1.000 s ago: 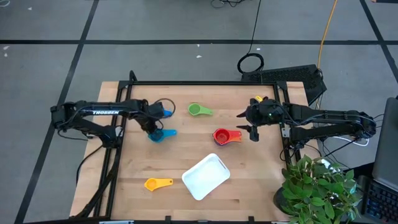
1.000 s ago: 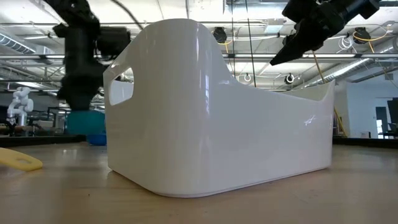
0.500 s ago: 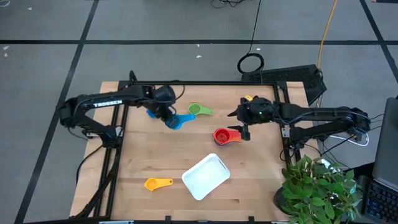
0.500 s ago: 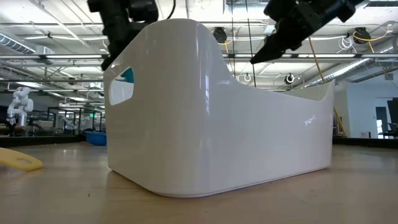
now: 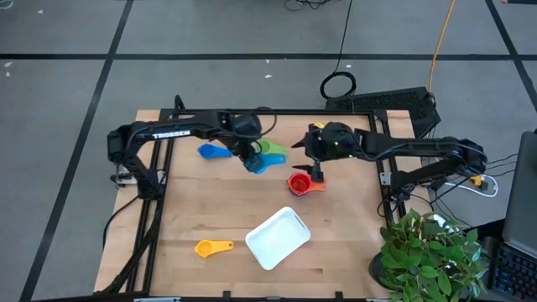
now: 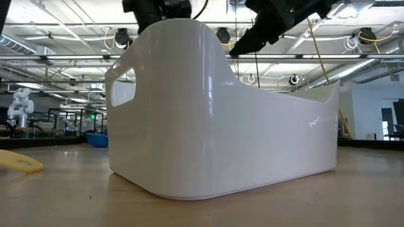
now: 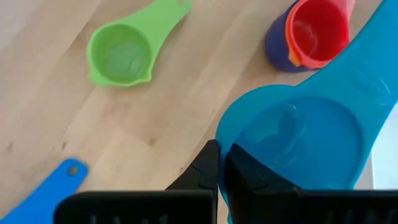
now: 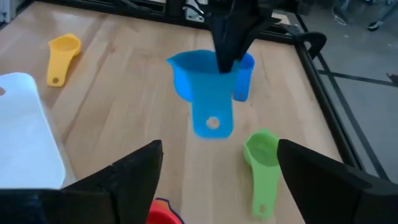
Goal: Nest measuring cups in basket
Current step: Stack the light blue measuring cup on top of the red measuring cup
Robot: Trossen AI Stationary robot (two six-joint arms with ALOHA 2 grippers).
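Note:
My left gripper [image 5: 252,156] is shut on the light blue measuring cup [image 5: 260,163], held above the table beside the green cup [image 5: 270,148]. The blue cup [image 5: 213,152] lies to its left. A red cup [image 5: 302,183] sits nested in an orange and a navy one [image 7: 278,38]. My right gripper [image 5: 310,160] hovers open just right of the held cup, its fingers [image 8: 134,171] wide apart around nothing. The yellow cup [image 5: 214,247] and the white basket [image 5: 278,237] rest near the front edge. My left gripper pinches the light blue cup's rim [image 7: 225,163] on the side opposite the handle, one finger inside the bowl and one outside. The fingers come from above, slanting down. The cup is lifted clear and tilted, its handle [image 8: 211,119] hanging below the bowl.
The basket [image 6: 221,120] fills the low view, with both grippers above and behind it. A black frame rail [image 5: 277,111] runs along the table's far edge. A potted plant [image 5: 428,252] stands off the right front corner. Bare wood lies between the cups and the basket.
My left gripper has lifted the light blue cup off the table and carried it toward the table's right, up to the green cup. My right gripper has moved toward the table's left, closing in on the held cup. The other cups have stayed put.

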